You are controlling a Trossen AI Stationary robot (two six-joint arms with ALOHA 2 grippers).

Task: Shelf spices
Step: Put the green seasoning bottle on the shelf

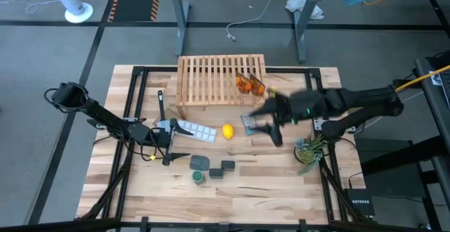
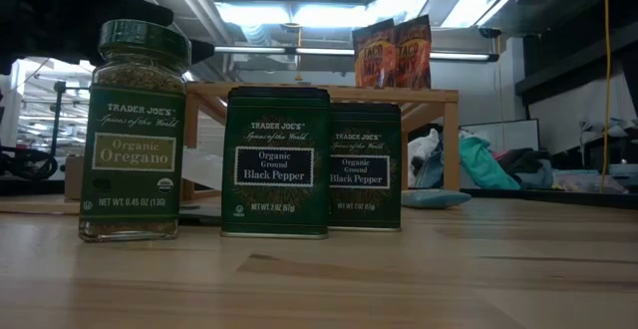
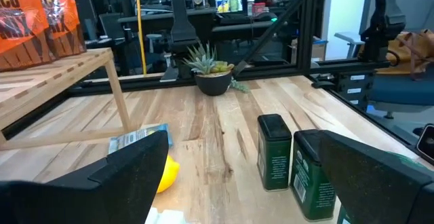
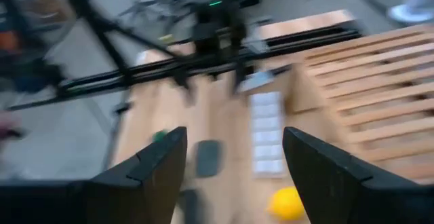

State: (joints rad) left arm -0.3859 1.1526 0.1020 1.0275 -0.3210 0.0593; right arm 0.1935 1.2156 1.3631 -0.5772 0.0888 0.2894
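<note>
Spice shelving: two packets placed, three containers outstanding

Shelf (image 1: 219, 79) stood at the far middle of the worktop (image 1: 281, 183), with both orange-brown packets (image 1: 250, 84) already resting on it toward its right end. The two black pepper tins (image 1: 221, 169) and the oregano jar (image 1: 200, 177) remained grouped on the near middle of the worktop, well apart from the shelf.

Right gripper (image 1: 273, 123) was just in front of the shelf's right end, beside the blue-grey packet (image 1: 250, 123); its fingers (image 4: 156, 166) were spread and held nothing. Left gripper (image 1: 166, 142) hovered over the worktop left of centre, fingers (image 3: 129, 170) likewise spread and empty.

Assessment: the step in hand appeared to be going for the next container. To do it well, the arm should descend squarely over one tin, close across its flat sides, and avoid nudging its touching neighbour or the jar. The lemon (image 1: 228, 131) and the white tray (image 1: 199, 131) lay between the spices and the shelf and should be cleared by lifting high.

View differences: only the low view made the spice labels legible; it and the left wrist view showed the packets standing upright. Only the high view showed both arms' positions. The left wrist view showed the potted plant (image 3: 213, 68) beyond the tins.
</note>
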